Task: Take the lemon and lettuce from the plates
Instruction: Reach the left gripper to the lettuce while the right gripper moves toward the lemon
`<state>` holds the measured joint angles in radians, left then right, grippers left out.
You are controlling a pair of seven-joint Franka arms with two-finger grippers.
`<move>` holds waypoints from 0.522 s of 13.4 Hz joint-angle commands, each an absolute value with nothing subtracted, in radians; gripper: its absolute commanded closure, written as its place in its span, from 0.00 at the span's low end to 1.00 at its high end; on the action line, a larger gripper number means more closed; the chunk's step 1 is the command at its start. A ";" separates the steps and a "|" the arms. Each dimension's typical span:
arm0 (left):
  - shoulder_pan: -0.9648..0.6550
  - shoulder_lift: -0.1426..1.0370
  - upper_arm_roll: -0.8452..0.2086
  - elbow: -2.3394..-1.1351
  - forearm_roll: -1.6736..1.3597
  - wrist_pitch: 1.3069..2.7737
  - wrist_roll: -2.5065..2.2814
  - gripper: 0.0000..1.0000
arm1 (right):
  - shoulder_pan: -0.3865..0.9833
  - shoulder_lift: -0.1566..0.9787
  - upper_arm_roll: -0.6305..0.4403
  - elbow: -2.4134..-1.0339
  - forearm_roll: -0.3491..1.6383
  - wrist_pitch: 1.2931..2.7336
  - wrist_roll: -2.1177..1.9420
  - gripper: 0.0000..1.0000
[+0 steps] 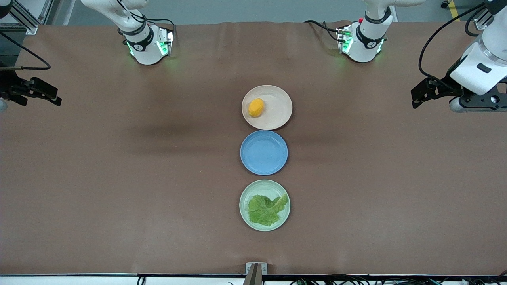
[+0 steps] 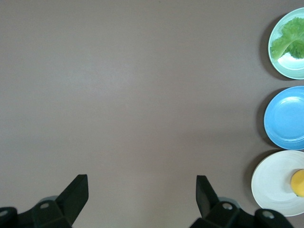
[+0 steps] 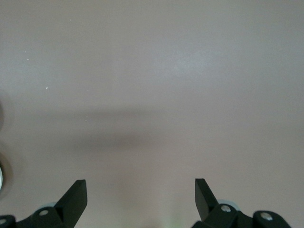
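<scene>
Three plates sit in a column at the centre of the front frame on the brown worktop (image 1: 119, 178). Uppermost is the beige-pink plate (image 1: 277, 109), holding the lemon (image 1: 256, 107), which lies off-centre toward the right arm's end of the worktop. Middle of the column is the blue plate (image 1: 263, 152), bare. Lowest, nearest the front camera, is the pale green plate (image 1: 247, 194) with the lettuce (image 1: 266, 209) lying flat in it, pale stem pointing toward the blue plate and the left arm's end. The blue plate is just beside each neighbour.

The left hand (image 1: 416, 96) is at the right edge of the front frame, over bare worktop, well apart from the plates. In the left wrist view its fingers (image 2: 76, 192) are spread wide and hold nothing, and the three plates run down the right edge of that frame.

The right hand (image 1: 53, 97) is at the left edge of the front frame, also over bare worktop and well apart from the plates. In the right wrist view its fingers (image 3: 76, 194) are spread wide and hold nothing, with only worktop below them.

Both arms wait.
</scene>
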<state>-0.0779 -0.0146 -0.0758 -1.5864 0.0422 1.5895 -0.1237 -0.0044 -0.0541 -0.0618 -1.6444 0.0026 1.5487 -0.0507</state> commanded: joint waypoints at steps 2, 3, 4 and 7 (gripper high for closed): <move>-0.071 -0.025 -0.075 -1.582 0.029 1.574 -0.100 0.00 | -0.006 -0.130 -0.061 -1.742 0.014 1.614 -0.063 0.00; -0.071 -0.022 -0.075 -1.582 0.028 1.574 -0.100 0.00 | -0.006 -0.130 -0.061 -1.741 0.014 1.614 -0.063 0.00; -0.072 -0.011 -0.075 -1.580 0.028 1.577 -0.100 0.00 | -0.005 -0.129 -0.061 -1.741 0.014 1.612 -0.063 0.00; -0.113 0.125 -0.092 -1.484 0.021 1.588 -0.115 0.00 | -0.005 -0.124 -0.061 -1.733 0.014 1.602 -0.061 0.00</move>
